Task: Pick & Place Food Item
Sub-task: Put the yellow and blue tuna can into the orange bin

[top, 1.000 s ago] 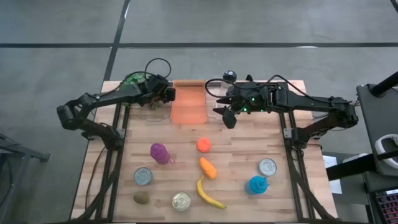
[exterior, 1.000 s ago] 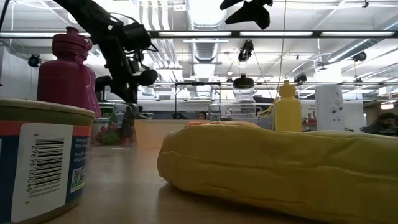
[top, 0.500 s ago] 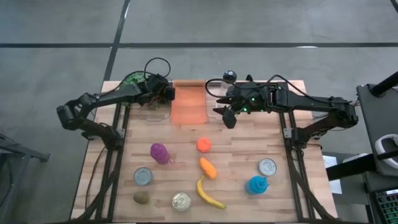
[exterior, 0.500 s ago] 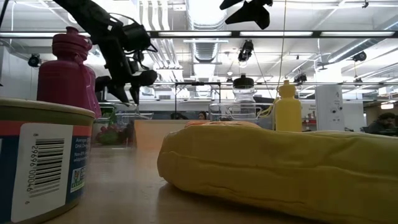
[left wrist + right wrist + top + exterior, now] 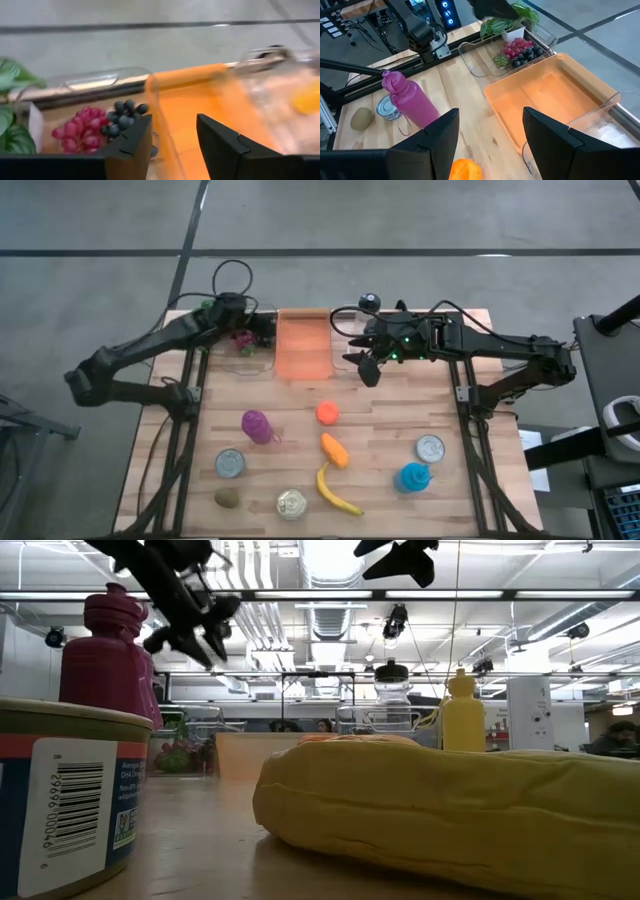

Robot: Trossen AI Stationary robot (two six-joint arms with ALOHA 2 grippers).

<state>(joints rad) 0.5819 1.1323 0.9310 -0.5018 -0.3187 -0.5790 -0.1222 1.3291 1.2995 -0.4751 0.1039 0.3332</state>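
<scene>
Red grapes point(image 5: 80, 135) and dark grapes point(image 5: 122, 117) lie in a clear container point(image 5: 243, 352) at the table's far left, beside a leafy green point(image 5: 512, 17). My left gripper point(image 5: 256, 328) hangs open above that container with nothing between its fingers point(image 5: 174, 145); in the low view it shows high up point(image 5: 185, 635). My right gripper point(image 5: 366, 366) waits open and bare above the orange bin's right edge point(image 5: 490, 145). The orange bin point(image 5: 303, 345) stands at the far middle.
On the near half lie an orange ball point(image 5: 328, 413), an orange food item point(image 5: 334, 450), a banana point(image 5: 335, 492) and a kiwi point(image 5: 227, 497). Among them stand a purple bottle point(image 5: 257, 426), a blue bottle point(image 5: 413, 477) and three cans point(image 5: 230, 463), point(image 5: 292, 504), point(image 5: 431, 448).
My left gripper stood low over the clear container with its fingers close together. It has opened, then risen higher above the container. The grapes stay in the container.
</scene>
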